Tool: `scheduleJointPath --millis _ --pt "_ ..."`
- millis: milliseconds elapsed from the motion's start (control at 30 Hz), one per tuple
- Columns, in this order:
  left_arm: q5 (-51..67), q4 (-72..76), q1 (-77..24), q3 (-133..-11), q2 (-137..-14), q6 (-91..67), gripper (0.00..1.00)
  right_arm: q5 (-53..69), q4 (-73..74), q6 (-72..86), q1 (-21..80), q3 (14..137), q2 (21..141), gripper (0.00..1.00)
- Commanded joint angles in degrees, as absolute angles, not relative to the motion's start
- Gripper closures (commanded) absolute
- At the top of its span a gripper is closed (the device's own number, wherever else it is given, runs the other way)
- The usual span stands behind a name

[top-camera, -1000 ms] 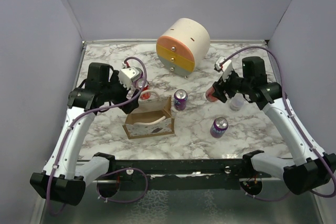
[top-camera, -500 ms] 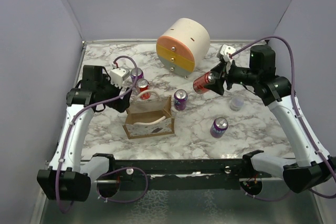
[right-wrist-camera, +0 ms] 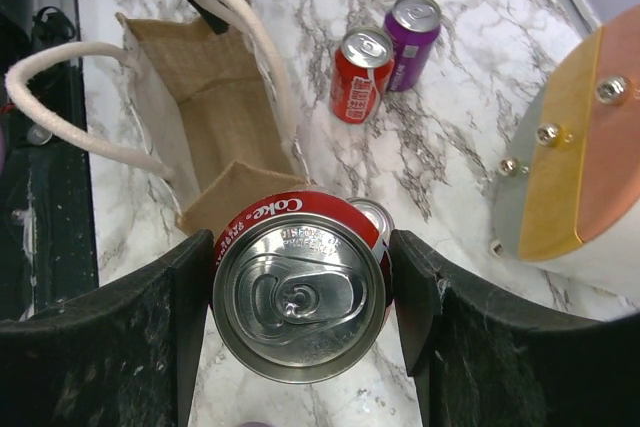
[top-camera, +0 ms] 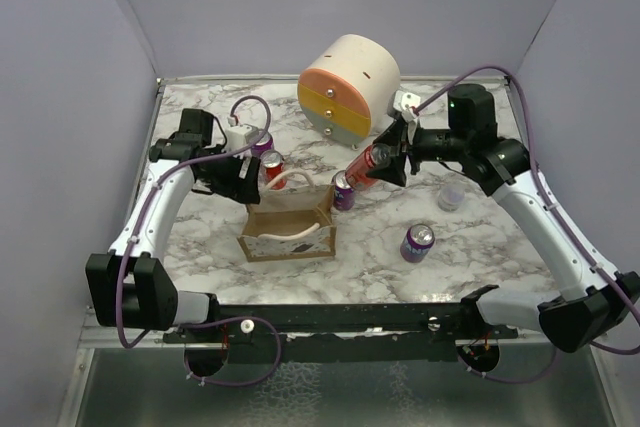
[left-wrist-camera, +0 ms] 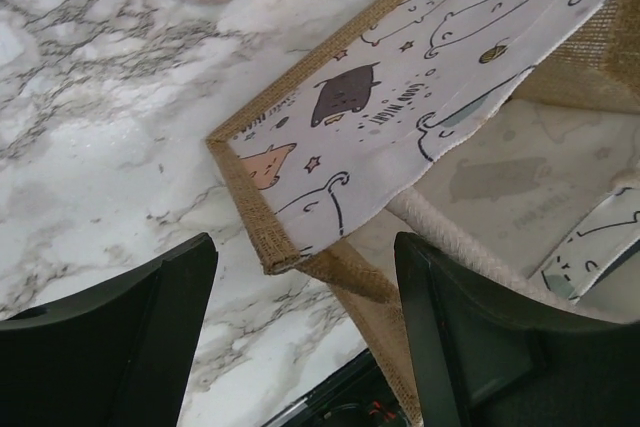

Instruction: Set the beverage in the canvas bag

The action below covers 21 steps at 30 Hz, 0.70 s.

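Coke can point(right-wrist-camera: 300, 297): red body, white "Coke" script near the rim, silver top with the pull tab unbroken. The top faces the right wrist camera. The right end effector point(right-wrist-camera: 300, 299) is clamped on the can, with one black finger point(right-wrist-camera: 130, 347) against each side of the body.

In the top view, the Coke can point(top-camera: 368, 160) is off the surface point(top-camera: 370, 257) and tilted, with its top toward the right end effector point(top-camera: 385, 155). It lies between the cabinet point(top-camera: 349, 85) and the bag point(top-camera: 287, 232), above a purple can point(top-camera: 343, 189) that stands just beside the bag's far right corner. The Coke can is outside the bag.

The bag point(right-wrist-camera: 200, 117) stands upright with its mouth open. It is tan burlap with white rope handles point(right-wrist-camera: 265, 42) and pale outer side panels printed with cartoon animals point(left-wrist-camera: 400, 97).

The left end effector point(top-camera: 240, 179) is at the bag's far left corner. Its fingers point(left-wrist-camera: 110, 317) are apart, and the bag's rim runs between them. Contact with the rim cannot be determined.

A red can point(right-wrist-camera: 360, 75) stands on the surface beyond the bag.
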State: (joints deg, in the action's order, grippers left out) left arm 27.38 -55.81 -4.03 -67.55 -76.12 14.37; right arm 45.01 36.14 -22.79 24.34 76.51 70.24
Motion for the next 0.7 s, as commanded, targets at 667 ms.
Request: scheduleJointPath --millis 667 --pt "33.59 -54.11 -13.89 -66.94 -78.66 9.43 0.37 50.91 30.44 -28.45 43.09 82.79 81.66 0.99"
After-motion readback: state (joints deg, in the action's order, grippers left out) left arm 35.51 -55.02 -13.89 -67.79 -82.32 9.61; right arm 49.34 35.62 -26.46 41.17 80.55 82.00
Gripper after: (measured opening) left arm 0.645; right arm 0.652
